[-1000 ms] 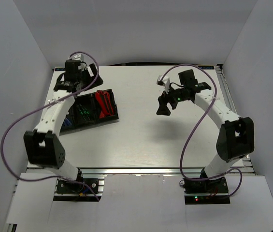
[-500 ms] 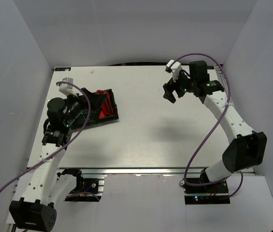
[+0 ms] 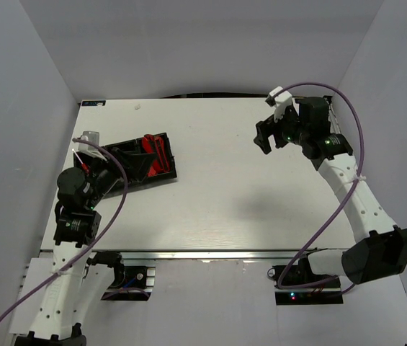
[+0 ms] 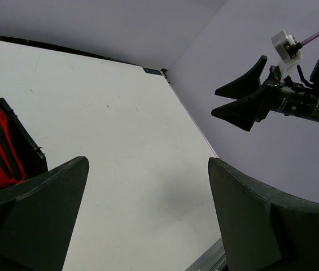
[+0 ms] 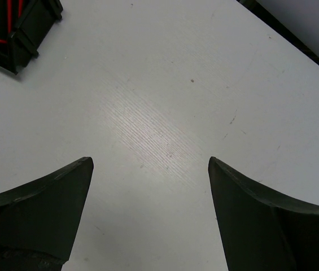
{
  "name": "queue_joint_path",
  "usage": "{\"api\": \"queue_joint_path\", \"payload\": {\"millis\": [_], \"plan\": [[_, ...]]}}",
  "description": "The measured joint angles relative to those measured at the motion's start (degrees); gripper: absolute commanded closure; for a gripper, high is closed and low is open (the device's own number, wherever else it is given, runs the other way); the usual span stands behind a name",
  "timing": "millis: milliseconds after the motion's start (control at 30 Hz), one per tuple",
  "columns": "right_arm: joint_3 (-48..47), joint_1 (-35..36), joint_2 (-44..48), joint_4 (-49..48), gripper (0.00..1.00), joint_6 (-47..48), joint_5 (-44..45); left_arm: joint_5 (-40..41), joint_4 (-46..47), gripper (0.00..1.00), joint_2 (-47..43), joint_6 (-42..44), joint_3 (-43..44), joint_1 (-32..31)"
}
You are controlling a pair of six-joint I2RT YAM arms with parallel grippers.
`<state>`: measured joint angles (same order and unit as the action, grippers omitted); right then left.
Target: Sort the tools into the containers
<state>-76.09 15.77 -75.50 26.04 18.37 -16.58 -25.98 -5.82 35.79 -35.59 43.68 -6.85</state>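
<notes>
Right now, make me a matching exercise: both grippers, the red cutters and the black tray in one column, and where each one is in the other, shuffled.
1. left gripper
2. right gripper
3. red cutters
4. black tray

A. resting on the left part of the table
B. open, above the far right of the table
C. open, high above the left of the table
D. inside a tray compartment

Pairs: 1-C, 2-B, 3-D, 4-A

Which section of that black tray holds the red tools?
The end compartment nearest the table's middle: red cutters fill it. The left end one shows some red too, partly hidden behind the left arm.
</notes>
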Motion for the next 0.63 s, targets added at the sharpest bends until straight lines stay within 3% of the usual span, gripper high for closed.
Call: {"api": "queue_joint_path", "payload": {"millis": [333,633], "plan": [[4.2,0.0,2.4,-1.33,0.11,-7.91,2.16,0.17,-4.09,0.02,-4.66,-0.46,-0.13,0.0],[9.42,0.0,5.55,-3.23,0.1,-9.4,5.66,1.05,-5.81,0.02,-5.68,-0.66,-0.13,0.0]]}}
